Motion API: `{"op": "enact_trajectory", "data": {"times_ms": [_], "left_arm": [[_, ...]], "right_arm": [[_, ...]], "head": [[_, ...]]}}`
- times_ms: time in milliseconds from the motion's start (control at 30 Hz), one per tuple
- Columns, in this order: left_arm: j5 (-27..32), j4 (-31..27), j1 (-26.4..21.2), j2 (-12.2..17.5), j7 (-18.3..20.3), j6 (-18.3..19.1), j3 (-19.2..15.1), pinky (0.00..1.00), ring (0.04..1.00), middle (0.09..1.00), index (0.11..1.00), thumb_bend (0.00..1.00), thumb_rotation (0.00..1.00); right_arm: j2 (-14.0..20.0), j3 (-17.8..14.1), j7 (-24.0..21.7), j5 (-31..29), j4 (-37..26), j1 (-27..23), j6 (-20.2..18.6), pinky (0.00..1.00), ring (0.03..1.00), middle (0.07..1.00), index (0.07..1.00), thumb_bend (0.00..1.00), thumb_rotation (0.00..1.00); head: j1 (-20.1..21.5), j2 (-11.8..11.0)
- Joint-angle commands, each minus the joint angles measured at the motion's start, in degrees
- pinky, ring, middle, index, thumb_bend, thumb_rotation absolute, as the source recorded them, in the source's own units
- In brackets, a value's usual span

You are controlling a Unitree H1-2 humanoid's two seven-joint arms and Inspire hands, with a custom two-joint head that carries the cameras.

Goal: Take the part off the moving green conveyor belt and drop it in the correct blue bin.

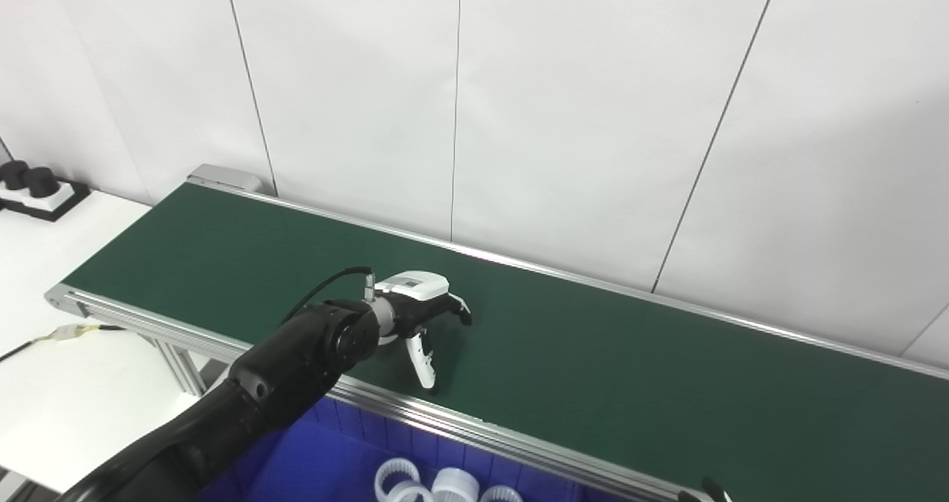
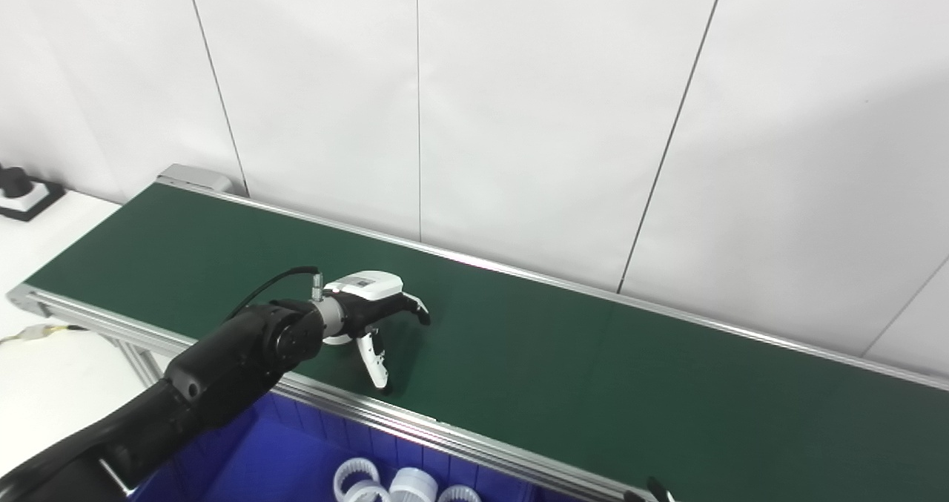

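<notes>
The fingers (image 1: 424, 357) of the left hand (image 1: 419, 309) are spread apart over the belt (image 1: 593, 368), holding nothing. No part shows on the belt; white rings (image 1: 437, 483) lie in the blue bin (image 1: 311, 450). Of the right hand (image 1: 713, 489) only a tip shows, so its state I cannot tell.

Two head cameras, side by side, looking down and ahead over the belt.

Both sit high on the robot's head and face the far white wall (image 1: 578, 116), tilted down onto the green conveyor belt (image 1: 608, 361), which runs slantwise from far left to near right. They stand at middling range. The left eye view reaches further left, taking in more of the white table (image 1: 52, 265) and the black-and-white stand (image 1: 33, 187) at its far corner; the right eye view shows that stand (image 2: 18, 190) cut by the edge. Shared: the belt, the wall, the left hand (image 2: 371, 316) over the belt, and the blue bin (image 2: 296, 457) at the near edge.
</notes>
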State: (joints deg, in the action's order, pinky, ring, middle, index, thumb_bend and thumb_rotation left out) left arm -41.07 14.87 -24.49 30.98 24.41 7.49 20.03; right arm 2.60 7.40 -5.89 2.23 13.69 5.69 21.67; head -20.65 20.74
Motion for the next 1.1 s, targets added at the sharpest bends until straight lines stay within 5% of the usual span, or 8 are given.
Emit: {"op": "enact_trajectory", "data": {"times_ms": [0, 1067], "left_arm": [[-0.41, -1.30, -1.08, 2.06, -2.15, -0.85, -1.08, 0.91, 0.888, 0.880, 0.801, 0.94, 0.13], [-1.73, -0.69, -0.44, 2.21, -3.70, -0.83, -1.29, 0.90, 0.878, 0.854, 0.791, 0.92, 0.06]], "right_arm": [[0.00, 0.01, -0.23, -0.11, -1.72, -0.30, 1.46, 0.68, 0.775, 0.829, 0.929, 0.25, 0.80], [0.30, -0.02, -0.22, 0.07, -2.44, 0.04, 0.95, 0.68, 0.770, 0.827, 0.929, 0.28, 0.81]], "head": [[-0.06, 0.16], [-0.05, 0.45]]}}
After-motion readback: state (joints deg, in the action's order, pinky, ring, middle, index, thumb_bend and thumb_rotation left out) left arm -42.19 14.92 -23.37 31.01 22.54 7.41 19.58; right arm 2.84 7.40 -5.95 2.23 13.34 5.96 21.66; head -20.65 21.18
